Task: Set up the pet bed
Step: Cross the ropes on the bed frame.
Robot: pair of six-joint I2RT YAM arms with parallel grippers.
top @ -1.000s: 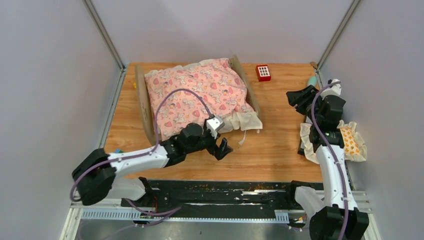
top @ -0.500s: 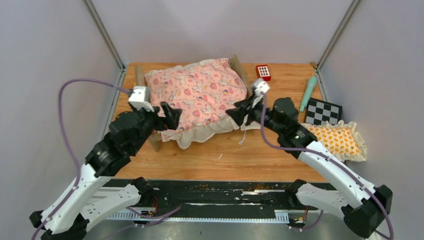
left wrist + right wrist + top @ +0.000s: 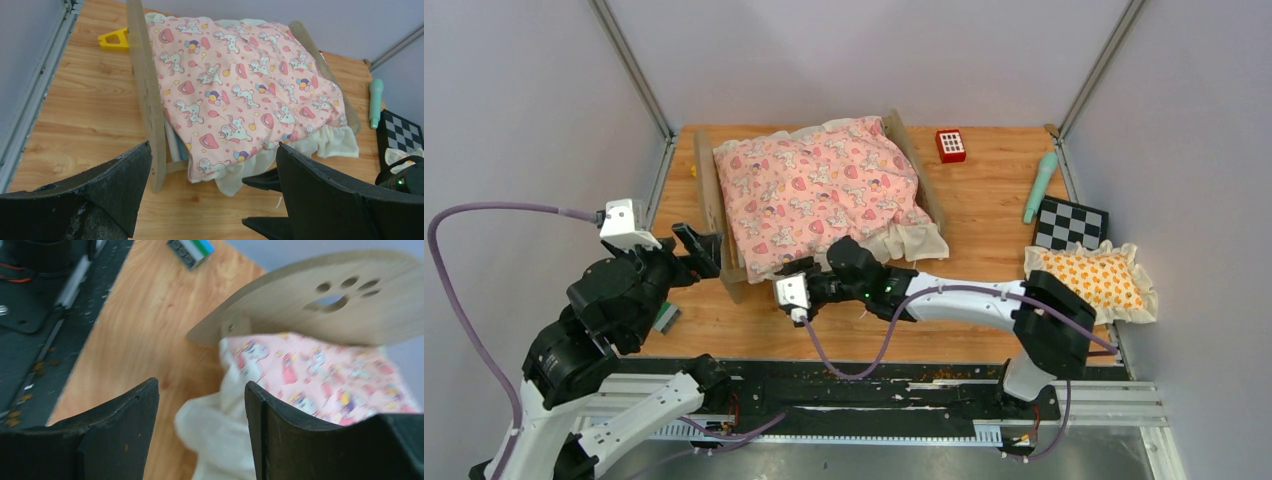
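The pet bed (image 3: 712,215) stands at the back middle, its light-wood headboard on the left. The pink unicorn quilt (image 3: 824,190) covers it, the white ruffle hanging over the near edge. The striped mattress edge (image 3: 172,142) shows beside the headboard. My left gripper (image 3: 699,250) is open and empty, raised just left of the headboard; the left wrist view looks down on the bed past it (image 3: 214,147). My right gripper (image 3: 802,270) is open, low at the quilt's near-left corner. In the right wrist view (image 3: 201,383) the ruffle (image 3: 220,430) lies between the fingers, below the paw-print headboard (image 3: 320,305).
An orange-patterned pillow (image 3: 1102,280) lies at the right edge by a checkerboard card (image 3: 1071,222) and a teal tool (image 3: 1039,185). A red button block (image 3: 950,145) sits right of the bed, at the back. A yellow triangle (image 3: 114,38) lies far left. A small block (image 3: 664,317) lies near left.
My left gripper has drawn back left off the quilt. My right arm has swung from the bed's right side, low across the front, to the quilt's near-left corner.
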